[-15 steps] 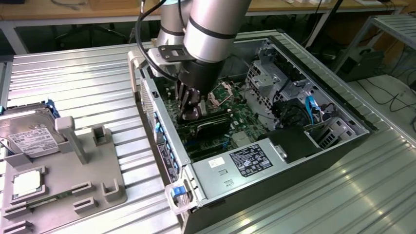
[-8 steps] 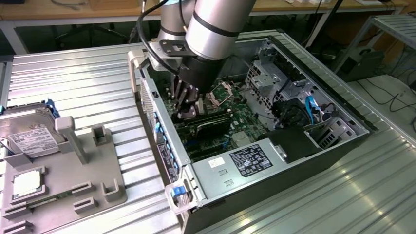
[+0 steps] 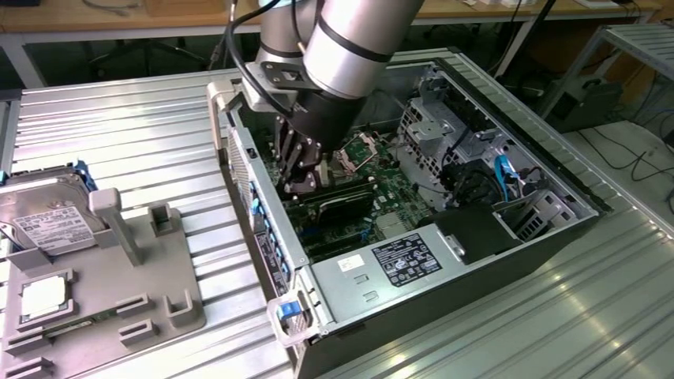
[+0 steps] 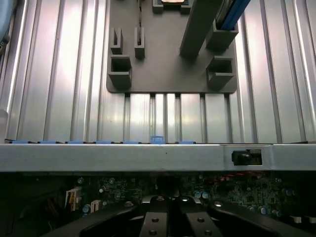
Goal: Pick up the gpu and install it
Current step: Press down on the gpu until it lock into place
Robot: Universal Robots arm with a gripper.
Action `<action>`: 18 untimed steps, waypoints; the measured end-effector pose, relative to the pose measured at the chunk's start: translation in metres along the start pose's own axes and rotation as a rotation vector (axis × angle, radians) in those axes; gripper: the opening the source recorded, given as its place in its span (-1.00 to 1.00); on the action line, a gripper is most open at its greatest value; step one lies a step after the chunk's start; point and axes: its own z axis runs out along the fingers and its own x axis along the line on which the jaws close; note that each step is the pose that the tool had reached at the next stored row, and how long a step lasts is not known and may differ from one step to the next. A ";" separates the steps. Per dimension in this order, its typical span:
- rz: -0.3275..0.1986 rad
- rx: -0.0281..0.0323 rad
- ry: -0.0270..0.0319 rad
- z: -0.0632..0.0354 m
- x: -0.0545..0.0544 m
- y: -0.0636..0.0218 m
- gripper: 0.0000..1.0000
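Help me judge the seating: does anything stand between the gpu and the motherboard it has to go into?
Nothing visible does. The gripper, shut, is down inside the open computer case, at the end of the gpu. The gpu already lies against the motherboard. Whether it is fully seated cannot be told.

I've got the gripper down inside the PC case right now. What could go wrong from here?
1. The shut gripper sits low over the motherboard, beside the dark card; pushing down off-line might stress the board or nearby parts.
2. The gripper is close to the case's rear wall, so a sideways move may scrape it.
3. Loose cables lie inside the case; a wide arm swing could snag them.
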 end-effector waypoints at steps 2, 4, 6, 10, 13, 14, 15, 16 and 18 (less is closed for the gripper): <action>0.000 -0.0071 -0.0006 0.0003 0.002 -0.0005 -0.79; 0.001 -0.0113 -0.0003 0.0008 0.002 -0.0027 -0.79; 0.000 -0.0111 -0.0006 0.0019 0.002 -0.0066 -0.79; -0.001 -0.0082 0.0000 0.0019 0.002 -0.0075 -0.79; -0.004 0.0083 0.0011 0.0018 0.001 -0.0076 -0.79; -0.006 0.0237 0.0018 0.0018 0.001 -0.0077 -0.79; -0.008 0.0395 0.0024 0.0019 0.001 -0.0077 -0.79; -0.010 0.0552 0.0031 0.0019 0.001 -0.0077 -0.79; -0.014 0.0909 0.0045 0.0019 0.001 -0.0077 -0.79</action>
